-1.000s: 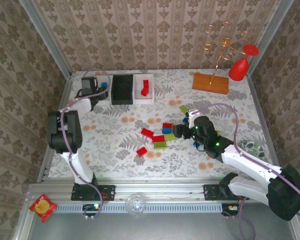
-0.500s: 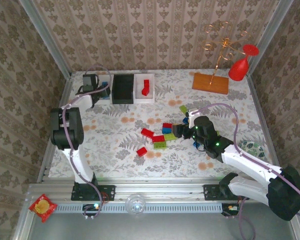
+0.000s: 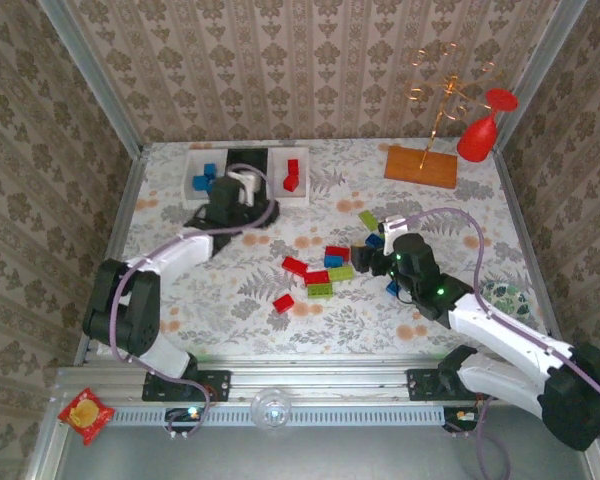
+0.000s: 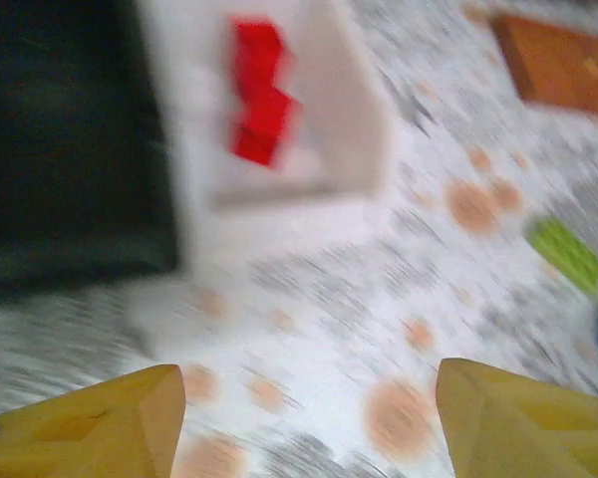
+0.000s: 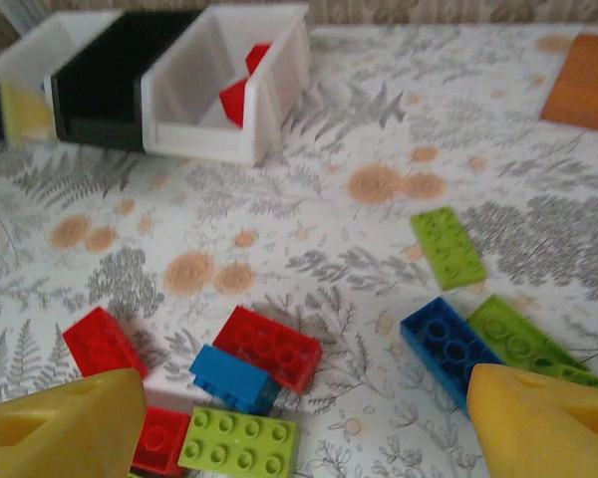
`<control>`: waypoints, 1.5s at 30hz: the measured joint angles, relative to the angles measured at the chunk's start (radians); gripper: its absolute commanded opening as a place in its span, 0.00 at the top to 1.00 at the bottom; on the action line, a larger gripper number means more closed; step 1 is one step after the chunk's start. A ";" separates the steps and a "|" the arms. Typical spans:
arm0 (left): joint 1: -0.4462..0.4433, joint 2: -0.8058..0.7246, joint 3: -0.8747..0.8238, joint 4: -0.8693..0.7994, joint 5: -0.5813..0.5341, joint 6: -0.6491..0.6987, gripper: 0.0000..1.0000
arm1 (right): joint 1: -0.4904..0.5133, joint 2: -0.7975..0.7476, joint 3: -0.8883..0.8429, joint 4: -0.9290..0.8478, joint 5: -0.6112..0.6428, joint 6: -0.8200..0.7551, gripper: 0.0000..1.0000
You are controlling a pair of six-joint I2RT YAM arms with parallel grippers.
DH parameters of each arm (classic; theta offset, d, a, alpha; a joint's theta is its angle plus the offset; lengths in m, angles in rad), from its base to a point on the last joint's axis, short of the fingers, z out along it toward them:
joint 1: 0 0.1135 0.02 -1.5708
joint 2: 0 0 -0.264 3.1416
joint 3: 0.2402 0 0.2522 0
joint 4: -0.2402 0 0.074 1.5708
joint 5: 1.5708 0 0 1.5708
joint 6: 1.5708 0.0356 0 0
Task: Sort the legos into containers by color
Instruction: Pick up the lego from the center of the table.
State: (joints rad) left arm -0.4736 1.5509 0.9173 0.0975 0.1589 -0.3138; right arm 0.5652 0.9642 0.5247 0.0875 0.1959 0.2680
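Note:
Three containers stand in a row at the back left: a white bin (image 3: pixel 204 180) with blue legos, a black bin (image 3: pixel 248 160), and a white bin (image 3: pixel 292 178) with red legos (image 4: pixel 261 104). My left gripper (image 3: pixel 245 190) hovers in front of the black bin (image 4: pixel 60 149), open with nothing between its fingers (image 4: pixel 309 398). Loose red (image 3: pixel 294 265), blue (image 3: pixel 375 240) and lime green (image 3: pixel 340 272) legos lie mid-table. My right gripper (image 3: pixel 365 258) hangs open over them, holding nothing (image 5: pixel 299 398). Below it lie a red brick (image 5: pixel 274 349), a blue brick (image 5: pixel 229 376) and a green brick (image 5: pixel 239 443).
A wooden base (image 3: pixel 420 165) with a gold wire rack stands at the back right, and a red wine glass (image 3: pixel 480 135) hangs on the rack. A patterned round dish (image 3: pixel 505 297) sits by the right edge. Walls close in the table on three sides.
My left arm has swung right from the left white bin to the front of the black bin, and its jaws have opened. The right gripper has barely moved.

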 measured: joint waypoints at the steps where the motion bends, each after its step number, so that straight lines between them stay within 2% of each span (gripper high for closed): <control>1: -0.037 0.000 -0.017 -0.001 0.006 0.000 0.31 | -0.005 -0.020 -0.003 0.000 0.008 0.000 0.14; 6: -0.196 0.012 -0.055 -0.027 0.013 -0.001 0.30 | -0.018 -0.081 -0.010 0.000 0.036 0.000 0.14; 11: -0.275 0.052 -0.020 -0.062 0.002 0.000 0.29 | -0.018 -0.106 -0.022 -0.002 0.058 0.001 0.14; 17: -0.346 0.188 0.135 -0.062 -0.009 0.066 0.26 | -0.027 -0.210 -0.063 -0.027 0.142 0.017 0.11; 22: -0.392 0.324 0.256 -0.036 0.000 0.149 0.19 | -0.087 -0.270 -0.065 -0.064 0.179 0.047 0.09; 29: -0.444 0.497 0.393 -0.003 0.017 0.232 0.16 | -0.217 -0.304 0.018 -0.220 0.139 0.111 0.09; 35: -0.455 0.584 0.465 0.009 0.029 0.272 0.09 | -0.224 -0.303 0.147 -0.277 0.095 0.122 0.09; 45: -0.470 0.681 0.580 -0.003 0.029 0.294 0.09 | -0.224 -0.278 0.152 -0.298 0.080 0.124 0.10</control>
State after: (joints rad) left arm -0.9436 2.2314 1.4971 0.0940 0.1879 -0.0196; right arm 0.3408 0.6865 0.6769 -0.2100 0.2760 0.3920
